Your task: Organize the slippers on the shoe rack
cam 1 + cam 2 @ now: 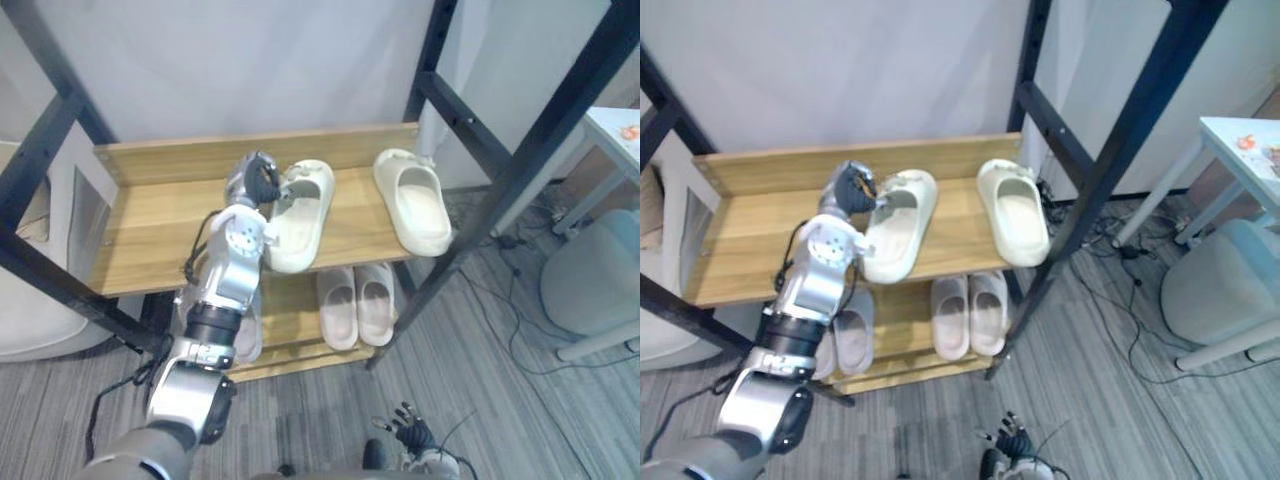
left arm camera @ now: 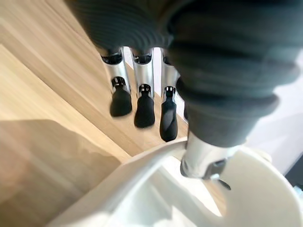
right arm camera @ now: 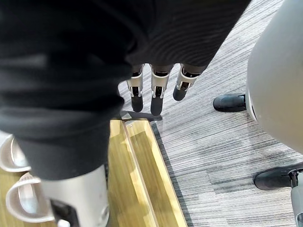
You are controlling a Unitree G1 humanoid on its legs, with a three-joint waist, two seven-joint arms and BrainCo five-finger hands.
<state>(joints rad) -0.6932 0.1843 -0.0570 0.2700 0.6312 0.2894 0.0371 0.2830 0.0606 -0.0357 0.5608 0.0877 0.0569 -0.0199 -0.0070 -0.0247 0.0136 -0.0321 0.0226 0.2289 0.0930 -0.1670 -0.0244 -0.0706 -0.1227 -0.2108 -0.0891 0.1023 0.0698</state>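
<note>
Thumb [image 2: 203,156] of left hand [image 1: 258,182] sits inside cream slipper [image 1: 300,228], fingers [image 2: 144,101] straight outside; right hand [image 1: 412,433] hangs slack.

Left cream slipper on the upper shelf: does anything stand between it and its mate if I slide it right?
Nothing visible does. Only bare wood of the upper shelf lies between the left slipper and the right slipper. The left hand sits at the left slipper's far end, on the side away from its mate.
</note>
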